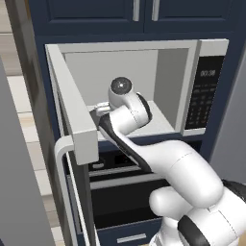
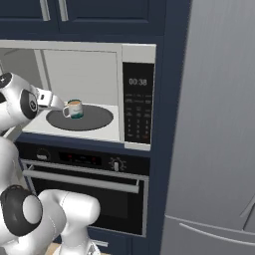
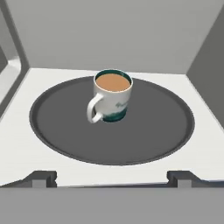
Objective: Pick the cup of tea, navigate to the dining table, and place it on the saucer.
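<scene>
- My end effector is spread wide, holding nothing, short of the cup of tea on the microwave's dark turntable.
- Risk: clipping the handle tips it, spilling tea.

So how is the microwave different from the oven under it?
The microwave has its door swung open; the oven is shut. The microwave holds the cup of tea on a dark round plate; the oven's window looks dark. Both sit in the navy cabinet.

Navy cabinets were set above an open microwave; an oven was built in below, a grey refrigerator alongside.
</scene>
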